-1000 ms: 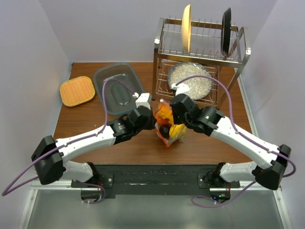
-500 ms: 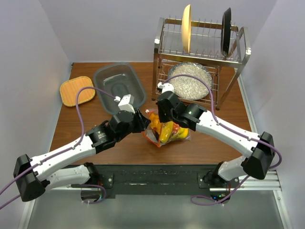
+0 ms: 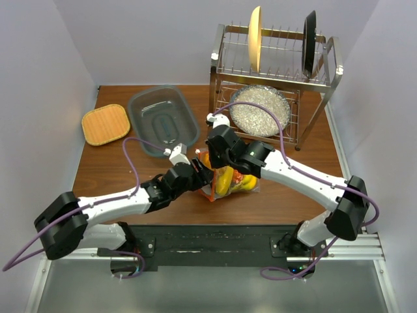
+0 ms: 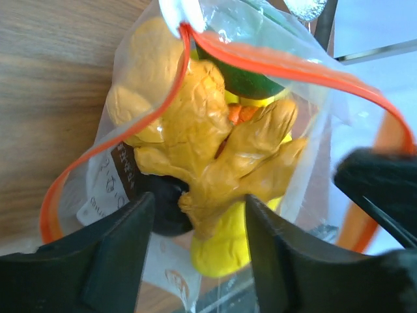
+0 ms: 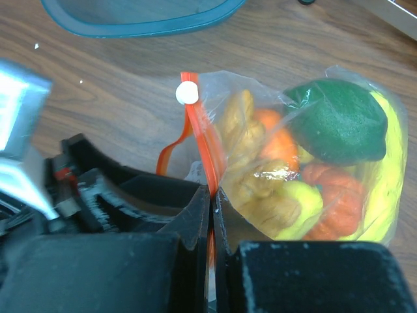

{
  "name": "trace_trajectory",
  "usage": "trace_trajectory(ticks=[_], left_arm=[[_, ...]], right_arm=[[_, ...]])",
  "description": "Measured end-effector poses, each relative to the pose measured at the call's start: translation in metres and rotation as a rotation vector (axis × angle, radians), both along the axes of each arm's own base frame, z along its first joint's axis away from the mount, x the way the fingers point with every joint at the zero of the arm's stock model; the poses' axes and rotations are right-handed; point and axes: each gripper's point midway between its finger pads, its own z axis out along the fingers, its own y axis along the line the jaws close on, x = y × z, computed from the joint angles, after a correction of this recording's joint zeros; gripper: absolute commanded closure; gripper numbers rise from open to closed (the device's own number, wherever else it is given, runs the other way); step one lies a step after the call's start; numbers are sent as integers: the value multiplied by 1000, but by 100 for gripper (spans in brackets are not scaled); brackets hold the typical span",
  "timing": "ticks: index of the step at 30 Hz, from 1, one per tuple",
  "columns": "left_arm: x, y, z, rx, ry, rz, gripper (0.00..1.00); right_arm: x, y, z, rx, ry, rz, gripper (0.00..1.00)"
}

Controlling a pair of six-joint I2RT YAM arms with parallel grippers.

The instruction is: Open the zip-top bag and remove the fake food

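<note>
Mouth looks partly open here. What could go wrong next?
1. The right gripper pinches only the thin orange zip strip; a hard pull may slip it free.
2. The left gripper is open right at the packed fake food, so closing could clamp food through the zip-top bag instead of the opposite lip.

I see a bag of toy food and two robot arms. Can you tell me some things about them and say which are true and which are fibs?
1. The fake food is inside the zip-top bag. True.
2. The right tool is shut on the bag's orange-red zip strip. True.
3. The left tool is shut tight. False: its fingers stand wide apart, with the bag between them.
4. The bag lies in the grey tub. False: it is on the wooden table, apart from the tub.
</note>
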Motion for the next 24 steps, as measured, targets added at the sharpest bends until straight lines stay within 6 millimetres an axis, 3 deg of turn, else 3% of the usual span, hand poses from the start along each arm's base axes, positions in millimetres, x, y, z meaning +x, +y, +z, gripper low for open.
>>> trace_trajectory(ticks=[6, 15, 24], left_arm=[[7, -6, -11, 5, 0, 10, 20], [20, -5, 4, -61, -90, 62, 28], [30, -10, 13, -102, -135, 87, 17]], right_arm=[[-4, -2, 1, 4, 5, 5, 100], [-13, -11, 13, 18, -2, 12, 100], [-17, -14, 14, 13, 2, 14, 100]])
